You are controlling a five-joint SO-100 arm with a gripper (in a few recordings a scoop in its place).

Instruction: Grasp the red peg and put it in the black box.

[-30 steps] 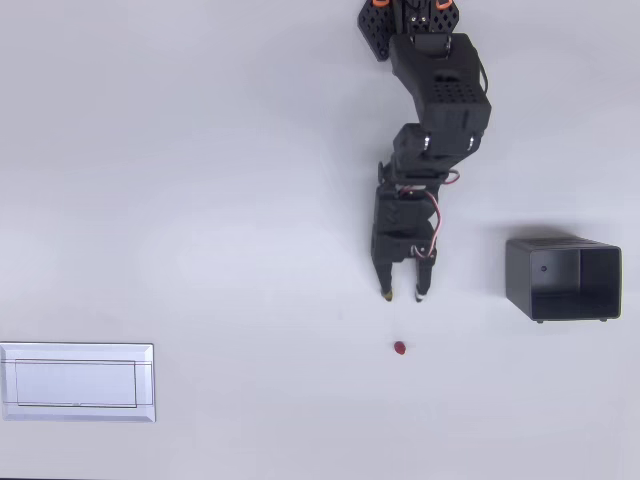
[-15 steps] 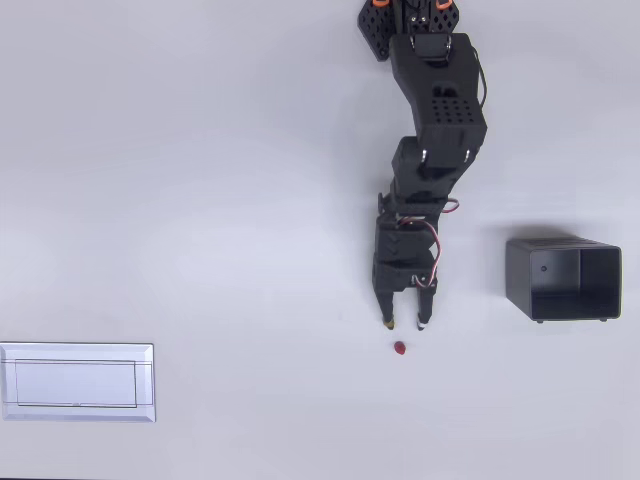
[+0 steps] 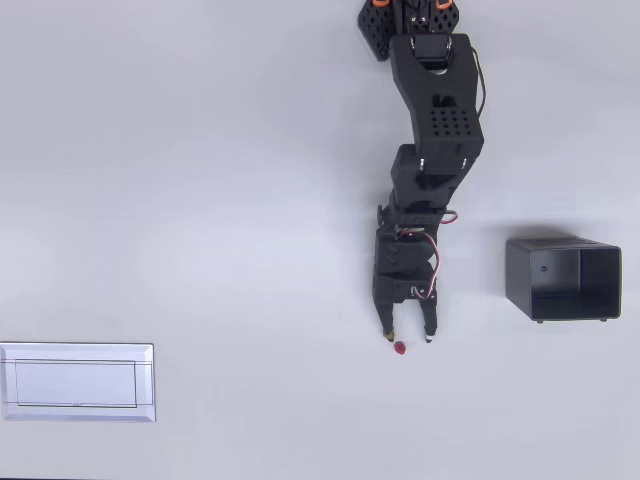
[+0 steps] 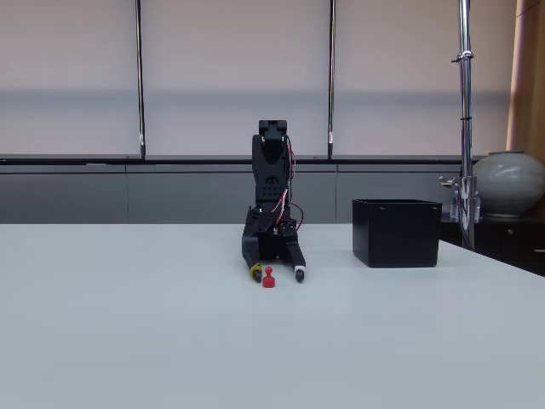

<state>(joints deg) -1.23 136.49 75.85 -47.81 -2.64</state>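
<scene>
Nearest the fixed camera we see the red peg (image 4: 269, 278) standing on the white table (image 4: 128, 341), just in front of the gripper's tips and level with the gap between them. In the overhead view the red peg (image 3: 400, 348) lies just below the gripper (image 3: 407, 337), closer to the left finger's tip than to the right one, and we cannot tell whether it touches either.

Just behind the peg we see the gripper (image 4: 278, 273) low at the table, its two fingers spread apart with a clear gap and nothing held between them. The black arm (image 3: 435, 110) stretches from its base at the top edge of the overhead view down to the gripper.

To the right and a little farther back sits the black box (image 4: 396, 233), upright and well apart from peg and gripper. In the overhead view the black box (image 3: 562, 278) is at the right edge, and a flat white tray (image 3: 77, 381) lies at the far left.
</scene>
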